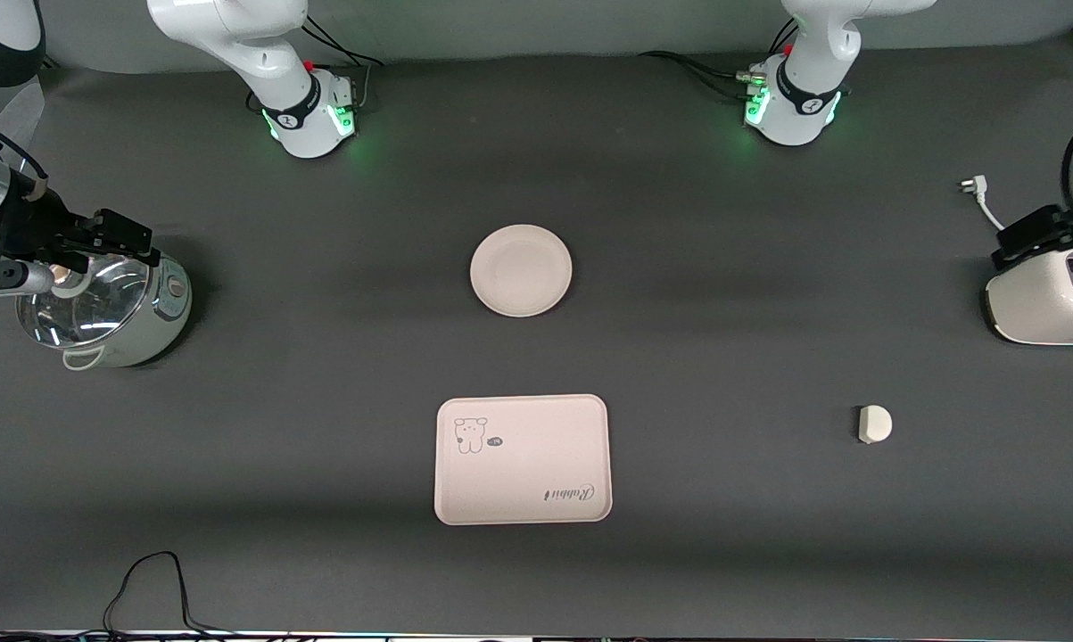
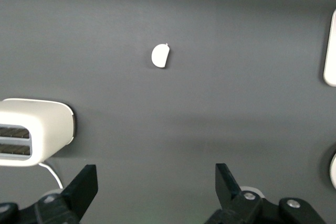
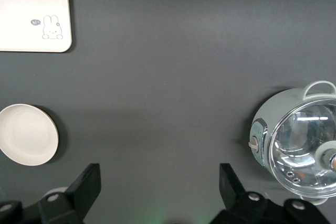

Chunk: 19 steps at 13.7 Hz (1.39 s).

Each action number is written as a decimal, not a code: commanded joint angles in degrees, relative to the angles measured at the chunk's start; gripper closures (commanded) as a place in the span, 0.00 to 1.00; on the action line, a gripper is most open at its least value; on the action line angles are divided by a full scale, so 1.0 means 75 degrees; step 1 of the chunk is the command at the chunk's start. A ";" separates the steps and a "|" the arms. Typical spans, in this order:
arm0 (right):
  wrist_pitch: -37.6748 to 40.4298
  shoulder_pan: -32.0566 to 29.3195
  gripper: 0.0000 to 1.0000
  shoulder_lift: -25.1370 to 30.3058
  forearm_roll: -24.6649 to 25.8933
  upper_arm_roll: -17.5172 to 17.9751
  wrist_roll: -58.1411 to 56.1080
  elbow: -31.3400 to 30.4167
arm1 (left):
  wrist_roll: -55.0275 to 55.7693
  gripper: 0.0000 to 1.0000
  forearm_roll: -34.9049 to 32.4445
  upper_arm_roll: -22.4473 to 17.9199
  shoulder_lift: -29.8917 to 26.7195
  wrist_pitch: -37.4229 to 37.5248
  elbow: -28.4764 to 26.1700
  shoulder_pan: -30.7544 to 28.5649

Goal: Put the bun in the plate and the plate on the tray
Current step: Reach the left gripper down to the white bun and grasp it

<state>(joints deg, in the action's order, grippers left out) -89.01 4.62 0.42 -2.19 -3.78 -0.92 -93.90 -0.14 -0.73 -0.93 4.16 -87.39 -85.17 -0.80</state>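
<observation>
The bun (image 1: 874, 423) lies on the dark table toward the left arm's end, flat cut side facing the tray; it also shows in the left wrist view (image 2: 160, 55). The round cream plate (image 1: 521, 270) sits empty mid-table, also in the right wrist view (image 3: 26, 135). The tray (image 1: 536, 481) with the rabbit drawing lies nearer the front camera than the plate, empty; it also shows in the right wrist view (image 3: 26, 3). My left gripper (image 1: 1027, 234) (image 2: 156, 174) hangs open and empty over the toaster. My right gripper (image 1: 130, 239) (image 3: 156, 174) hangs open and empty over the pot.
A pot with a glass lid (image 1: 99, 312) (image 3: 296, 150) stands at the right arm's end. A white toaster (image 1: 1044, 299) (image 2: 31, 129) stands at the left arm's end, its plug (image 1: 973, 187) lying beside it. A black cable (image 1: 152, 580) loops at the front edge.
</observation>
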 commanded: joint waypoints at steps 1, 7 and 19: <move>-0.0190 0.0017 0.00 0.0155 0.0082 0.0083 -0.0158 -0.0323 | -0.0589 0.00 -0.0043 -0.0039 -0.0004 0.0180 -0.0011 -0.0011; -0.0167 -0.0006 0.00 0.0190 0.0081 0.0048 -0.0170 -0.0288 | -0.0978 0.00 -0.0302 -0.0075 0.3247 -0.3809 -0.0199 -0.0093; -0.0144 0.0017 0.00 -0.0020 -0.0036 0.0001 -0.0158 -0.0148 | -0.1658 0.95 -0.0396 -0.0075 0.5152 -0.5808 -0.0796 -0.0397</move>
<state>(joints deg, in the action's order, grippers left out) -90.04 4.72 0.57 -2.23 -3.74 -0.98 -95.17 -11.39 -3.61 -1.69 43.33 -131.14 -89.54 -3.17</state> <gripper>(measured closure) 0.000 0.419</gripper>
